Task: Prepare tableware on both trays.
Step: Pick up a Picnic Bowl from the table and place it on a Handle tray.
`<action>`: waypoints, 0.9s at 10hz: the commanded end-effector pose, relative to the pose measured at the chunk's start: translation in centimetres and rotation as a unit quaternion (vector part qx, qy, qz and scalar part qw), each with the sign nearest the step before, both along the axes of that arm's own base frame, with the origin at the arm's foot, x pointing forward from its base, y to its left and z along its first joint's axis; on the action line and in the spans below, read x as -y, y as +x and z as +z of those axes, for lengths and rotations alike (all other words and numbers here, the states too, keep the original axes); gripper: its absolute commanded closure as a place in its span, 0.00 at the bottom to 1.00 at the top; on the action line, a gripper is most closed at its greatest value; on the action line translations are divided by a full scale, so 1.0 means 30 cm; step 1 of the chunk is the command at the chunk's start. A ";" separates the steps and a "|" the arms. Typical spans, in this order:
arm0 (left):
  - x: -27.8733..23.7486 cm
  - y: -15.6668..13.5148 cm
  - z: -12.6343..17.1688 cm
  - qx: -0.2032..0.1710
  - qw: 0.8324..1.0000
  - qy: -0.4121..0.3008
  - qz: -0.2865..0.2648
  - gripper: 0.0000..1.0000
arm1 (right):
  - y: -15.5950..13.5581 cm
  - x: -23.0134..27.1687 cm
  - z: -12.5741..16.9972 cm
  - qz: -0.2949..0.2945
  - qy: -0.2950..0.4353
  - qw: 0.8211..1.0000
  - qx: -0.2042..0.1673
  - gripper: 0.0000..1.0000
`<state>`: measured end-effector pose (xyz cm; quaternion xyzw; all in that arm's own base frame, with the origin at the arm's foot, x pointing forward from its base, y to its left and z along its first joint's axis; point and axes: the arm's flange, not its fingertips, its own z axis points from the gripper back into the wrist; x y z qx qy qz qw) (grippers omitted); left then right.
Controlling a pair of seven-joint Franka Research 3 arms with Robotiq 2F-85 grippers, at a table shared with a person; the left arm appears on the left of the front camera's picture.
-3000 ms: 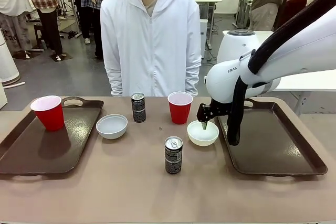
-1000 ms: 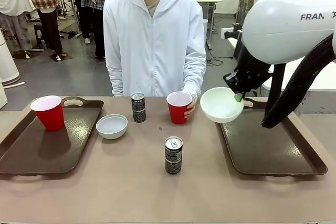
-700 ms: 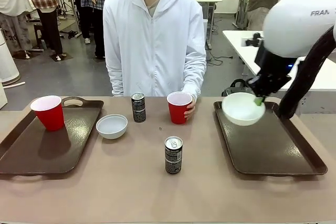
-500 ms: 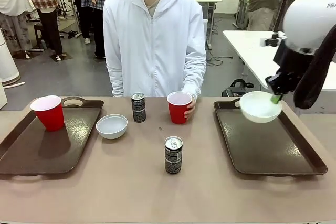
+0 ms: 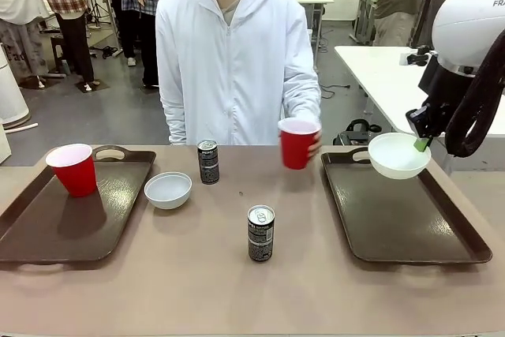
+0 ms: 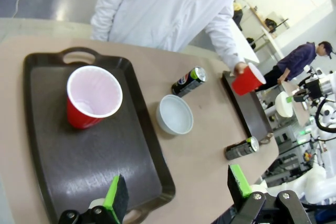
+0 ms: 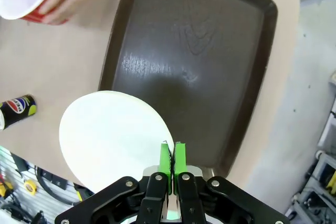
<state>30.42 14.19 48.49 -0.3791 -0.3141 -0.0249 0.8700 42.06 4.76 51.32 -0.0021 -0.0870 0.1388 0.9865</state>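
The right end effector [image 5: 420, 144] [image 7: 171, 156] has its green pads clamped on the rim of a small round white bowl [image 5: 398, 155] [image 7: 113, 135]. It holds the bowl in the air above the far end of a dark brown rectangular plastic tray [image 5: 402, 222] [image 7: 194, 61]. Above it, the white arm [image 5: 473, 17] bears grey letters "FRA", cut off by the picture edge. To this end effector's left, a person's hand [image 5: 315, 144] lifts a red plastic cup [image 5: 297, 144].

The left end effector [image 6: 176, 187], fingers wide apart and holding nothing, hangs over the second brown tray [image 6: 47, 145], which carries another red cup [image 6: 92, 95]. Beyond it on the tabletop [image 6: 199, 145] are a second white bowl [image 6: 175, 114], a slim black drink can [image 6: 189, 81] and a nearer black can [image 6: 241, 148]. The lettering on both cans is too small to read.
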 end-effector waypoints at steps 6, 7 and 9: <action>-0.006 -0.003 -0.005 0.006 1.000 -0.003 -0.003 0.00 | -0.358 0.038 -0.057 0.109 -0.052 0.992 -0.028 0.96; -0.006 -0.003 -0.005 0.006 1.000 -0.003 -0.003 0.00 | -0.337 0.040 -0.059 0.105 -0.050 0.993 -0.032 0.96; -0.006 -0.003 -0.005 0.006 1.000 -0.003 -0.003 0.00 | -0.329 0.033 -0.066 0.104 -0.050 0.993 -0.041 0.96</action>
